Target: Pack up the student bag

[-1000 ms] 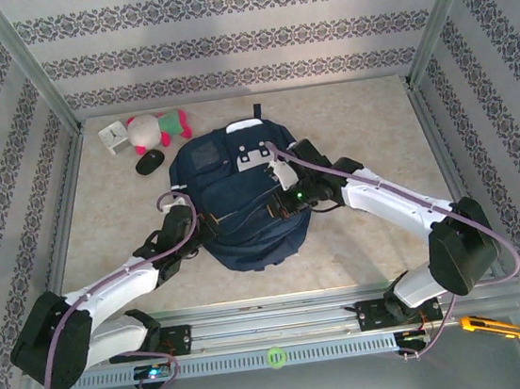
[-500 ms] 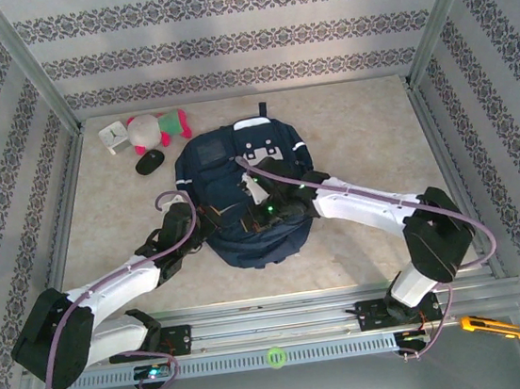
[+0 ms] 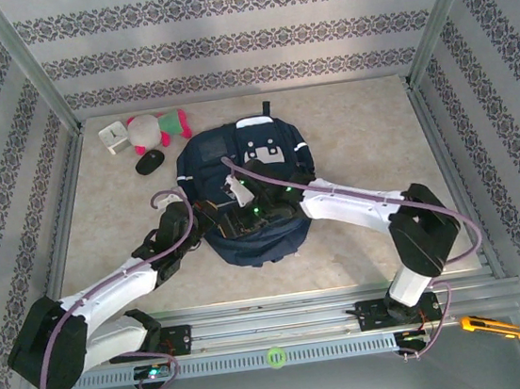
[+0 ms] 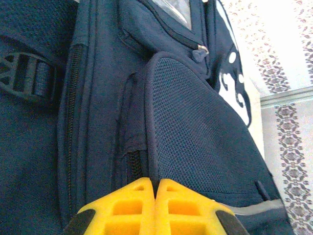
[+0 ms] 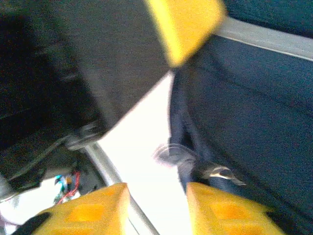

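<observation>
The left pincer (image 4: 155, 208) was closed tight, its yellow fingertips pressed flat together against the side of the student bag (image 3: 245, 163), right where the edge of a mesh pocket (image 4: 195, 132) ran down to them. Whether any cloth was nipped between the tips could not be told. A black strap buckle (image 4: 22, 76) sat off to the left of that pocket.

The right pincer (image 5: 156, 210) stood partly open, with bare space between its two yellow fingers and nothing in its grip. A metal zip pull (image 5: 217, 172) hung just above its right-hand finger, against dark blue fabric; the view was blurred.

From above, both arms reached in to the near end of the bag, which lay flat in the middle of the bench (image 3: 366, 134), grey-white patches facing up. Beyond its far left corner lay a black mouse (image 3: 149, 163), with a pink and white plush toy (image 3: 152, 127) and a small white block (image 3: 112, 137) near the back wall. A yellow knife (image 3: 490, 326) rested on the near rail, well apart from everything.
</observation>
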Motion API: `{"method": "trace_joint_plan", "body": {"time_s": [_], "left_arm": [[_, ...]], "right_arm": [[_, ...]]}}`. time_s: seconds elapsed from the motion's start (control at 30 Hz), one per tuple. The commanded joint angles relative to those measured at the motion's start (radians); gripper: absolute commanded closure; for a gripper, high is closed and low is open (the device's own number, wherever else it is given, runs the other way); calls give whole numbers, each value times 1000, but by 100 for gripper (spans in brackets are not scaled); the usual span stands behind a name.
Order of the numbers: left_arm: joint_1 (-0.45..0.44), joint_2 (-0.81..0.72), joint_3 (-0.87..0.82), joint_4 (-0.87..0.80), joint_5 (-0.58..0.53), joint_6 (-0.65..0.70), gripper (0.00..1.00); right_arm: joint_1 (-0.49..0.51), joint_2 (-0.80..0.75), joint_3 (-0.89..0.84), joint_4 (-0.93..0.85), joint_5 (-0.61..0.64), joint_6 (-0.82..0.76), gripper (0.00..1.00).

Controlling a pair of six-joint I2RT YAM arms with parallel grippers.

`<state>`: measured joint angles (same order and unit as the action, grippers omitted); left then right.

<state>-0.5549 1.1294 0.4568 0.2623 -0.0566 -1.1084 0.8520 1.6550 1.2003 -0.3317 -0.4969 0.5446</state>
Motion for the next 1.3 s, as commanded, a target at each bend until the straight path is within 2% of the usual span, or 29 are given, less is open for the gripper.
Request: {"method": "trace_joint_plan", "body": {"time_s": [0.0, 0.23, 0.37, 0.47, 0.53, 0.7, 0.77, 0.83, 0.87, 0.93, 0.97, 1.1, 1.2, 1.27], "left_arm": [[-18, -31, 27, 54, -2, 16, 100], [-16, -35, 40, 22, 9, 34, 100], [-17, -29, 55, 14, 25, 46, 100], [-17, -25, 64, 11, 41, 47, 100], [-16, -26, 73, 9, 53, 45, 100], [-16, -30, 95, -1, 76, 36, 100], [-17, -33, 103, -14, 85, 44, 100], [-15, -42, 109, -34, 88, 68, 100], [-15, -50, 110, -46, 90, 88, 94], [-7, -73, 108, -62, 106, 142, 75], [-4, -88, 107, -81, 117, 183, 68], [8, -152, 105, -117, 212, 384, 50], [8, -175, 117, -136, 369, 588, 45], [9, -160, 149, -210, 435, 671, 43]], "right_arm": [[-58, -142, -7, -64, -102, -161, 54], [-132, -320, -69, -195, 35, -735, 48], [-141, -298, -99, -203, 191, -1110, 45], [-145, -231, -101, -176, 275, -1246, 44], [-145, -183, -94, -153, 297, -1289, 42], [-146, -107, -113, -6, 314, -1303, 44], [-146, -84, -117, 38, 338, -1300, 52], [-148, -79, -119, 58, 365, -1298, 71], [-149, -86, -120, 61, 363, -1299, 81], [-163, -117, -123, 56, 320, -1302, 97], [-176, -138, -125, 51, 274, -1305, 100], [-217, -195, -117, 25, 145, -1302, 100], [-228, -199, -93, -4, 109, -1302, 100], [-231, -191, -80, -14, 92, -1299, 100]]}}
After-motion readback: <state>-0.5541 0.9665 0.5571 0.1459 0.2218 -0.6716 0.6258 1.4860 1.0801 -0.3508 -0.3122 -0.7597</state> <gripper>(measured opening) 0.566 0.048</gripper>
